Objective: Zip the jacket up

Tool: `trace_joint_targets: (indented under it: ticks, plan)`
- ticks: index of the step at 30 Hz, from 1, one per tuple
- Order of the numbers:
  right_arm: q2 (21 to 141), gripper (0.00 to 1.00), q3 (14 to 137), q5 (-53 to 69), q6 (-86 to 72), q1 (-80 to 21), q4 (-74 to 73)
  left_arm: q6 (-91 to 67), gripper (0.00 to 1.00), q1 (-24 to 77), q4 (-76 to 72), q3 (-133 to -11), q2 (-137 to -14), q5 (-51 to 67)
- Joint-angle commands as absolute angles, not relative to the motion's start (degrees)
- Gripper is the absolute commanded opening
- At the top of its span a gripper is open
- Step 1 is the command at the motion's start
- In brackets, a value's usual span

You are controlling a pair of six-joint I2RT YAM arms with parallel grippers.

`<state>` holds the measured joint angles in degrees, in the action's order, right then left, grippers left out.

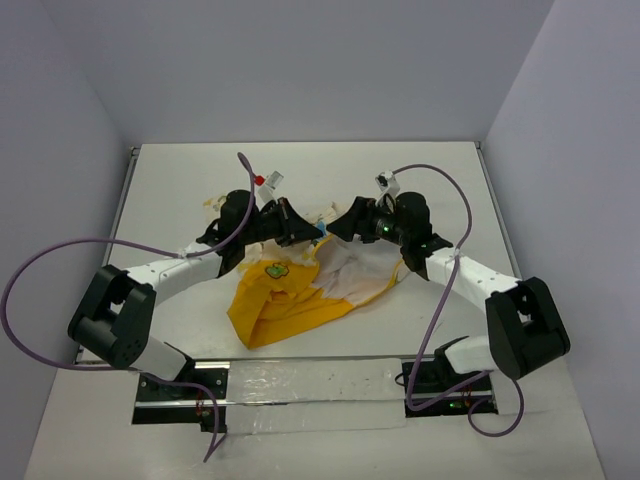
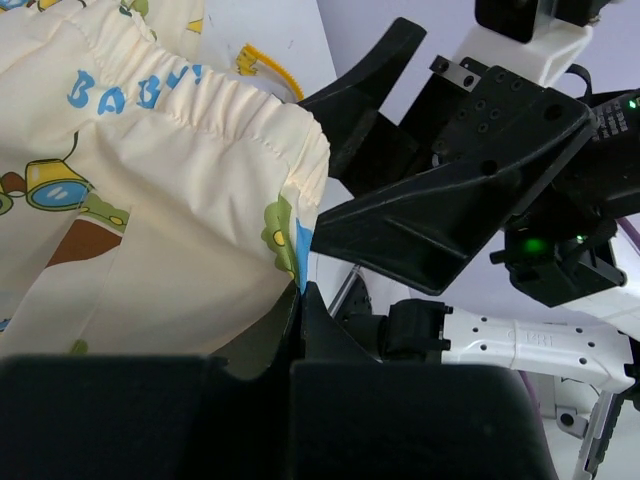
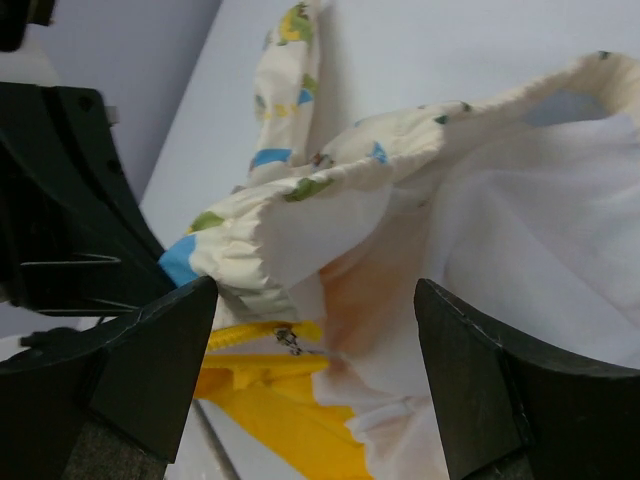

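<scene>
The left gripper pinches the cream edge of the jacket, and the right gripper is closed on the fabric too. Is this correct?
Not quite. The right gripper is open: the right wrist view shows its fingers wide apart, the jacket seen between them. The left gripper does pinch the cream edge.

We look at the bench (image 1: 300,165) from high above and behind the arm bases (image 1: 160,385), facing down and forward, far enough to hold both arms whole. The left wrist camera sits just behind the left claw (image 2: 300,295), looks along it, very near the jacket (image 2: 150,200), and meets the right claw (image 2: 308,170) opposite. The right wrist camera looks out between its own fingers (image 3: 160,350), equally close. All three views share the jacket's gathered edge between the claws.
</scene>
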<state>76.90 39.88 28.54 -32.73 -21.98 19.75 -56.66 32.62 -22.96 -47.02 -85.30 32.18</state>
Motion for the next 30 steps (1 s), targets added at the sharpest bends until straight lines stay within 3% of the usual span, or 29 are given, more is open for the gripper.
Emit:
trace_joint_targets:
  ticks: [1, 21, 30]
  plan:
    - [77.3, 0.87, 40.5, 36.2, -36.7, -22.5, 30.8, -56.3, 0.0, 32.7, -24.9, -49.5, -83.2, 34.1]
    - [76.6, 0.83, 32.8, 36.1, -46.4, -23.1, 42.4, -53.4, 0.0, 32.7, -21.4, -50.0, -84.6, 31.8]
    - [75.5, 0.65, 31.7, 30.8, -46.6, -23.0, 41.8, -51.9, 0.0, 32.8, -20.0, -50.2, -85.3, 30.4]
